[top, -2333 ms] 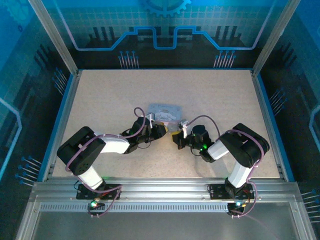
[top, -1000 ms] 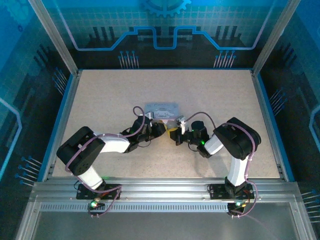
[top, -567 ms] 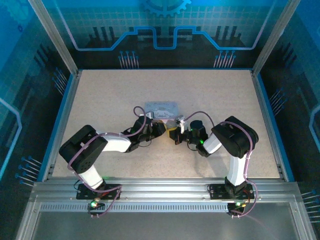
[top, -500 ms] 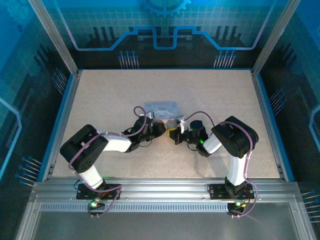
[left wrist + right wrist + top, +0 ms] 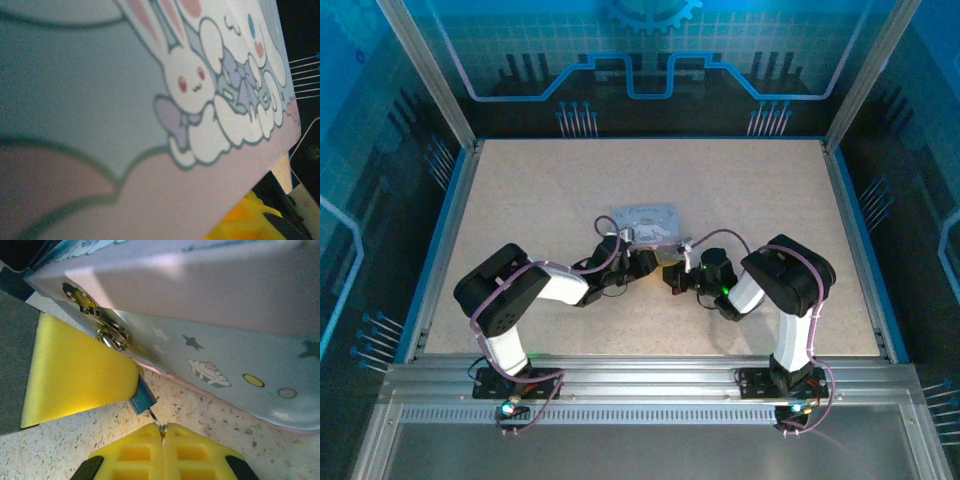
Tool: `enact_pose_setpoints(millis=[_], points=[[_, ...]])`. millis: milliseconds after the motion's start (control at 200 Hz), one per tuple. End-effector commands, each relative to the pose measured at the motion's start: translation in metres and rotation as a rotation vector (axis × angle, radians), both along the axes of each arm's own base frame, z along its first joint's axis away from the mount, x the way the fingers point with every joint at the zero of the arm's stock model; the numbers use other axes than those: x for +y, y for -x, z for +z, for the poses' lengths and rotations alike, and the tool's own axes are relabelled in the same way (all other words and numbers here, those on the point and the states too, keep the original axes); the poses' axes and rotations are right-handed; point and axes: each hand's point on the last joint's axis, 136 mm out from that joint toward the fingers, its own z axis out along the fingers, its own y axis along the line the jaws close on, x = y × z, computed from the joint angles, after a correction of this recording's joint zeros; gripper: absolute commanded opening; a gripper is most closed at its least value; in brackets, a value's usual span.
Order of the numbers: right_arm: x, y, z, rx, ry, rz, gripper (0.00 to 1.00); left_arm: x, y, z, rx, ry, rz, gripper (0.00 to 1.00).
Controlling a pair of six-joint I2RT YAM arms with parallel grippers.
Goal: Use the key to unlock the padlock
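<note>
1. Two yellow fingertips (image 5: 135,452) of the right gripper (image 5: 163,432) are squeezing together on the key (image 5: 158,424), and its tip is poking into the padlock (image 5: 142,396) dangling from the hasp (image 5: 111,335).
2. Left gripper (image 5: 642,262) is leaning one yellow pad (image 5: 75,377) on the padlock. Can't tell if it's actually clamping.
3. Worry: that sliver could be slipping or bending if it's twisted off-axis, since the lock is hanging loose.
4. Pastel box (image 5: 240,355) is looking latched shut, so the contents are staying hidden.

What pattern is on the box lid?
The box is pale blue with white cartoon animals and a pink border; clearest in the left wrist view.
</note>
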Motion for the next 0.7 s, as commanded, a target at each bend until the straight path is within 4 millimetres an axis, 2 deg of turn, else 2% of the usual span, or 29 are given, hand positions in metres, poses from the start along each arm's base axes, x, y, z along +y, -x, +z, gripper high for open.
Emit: enact_pose_setpoints(millis=[0,110,285,425,550,690], points=[[0.009,0.0,0.012,-0.023,-0.038,0.012,0.0,-0.002,0.009,0.008,-0.012,0.032,-0.015,0.39],[0.009,0.003,0.011,-0.012,-0.034,0.019,0.0,0.01,0.013,0.011,-0.019,0.03,0.008,0.5],[0.01,0.006,0.01,0.029,-0.051,0.018,0.0,0.03,0.018,0.021,-0.035,0.053,0.055,0.6],[0.016,0.011,0.014,0.092,-0.088,0.021,0.0,0.039,0.02,0.028,-0.042,0.103,0.094,0.6],[0.015,0.013,0.019,0.14,-0.124,-0.025,0.0,0.037,0.018,0.037,-0.053,0.181,0.117,0.58],[0.02,0.014,0.025,0.182,-0.153,-0.027,0.0,0.032,0.014,0.038,-0.047,0.222,0.12,0.55]])
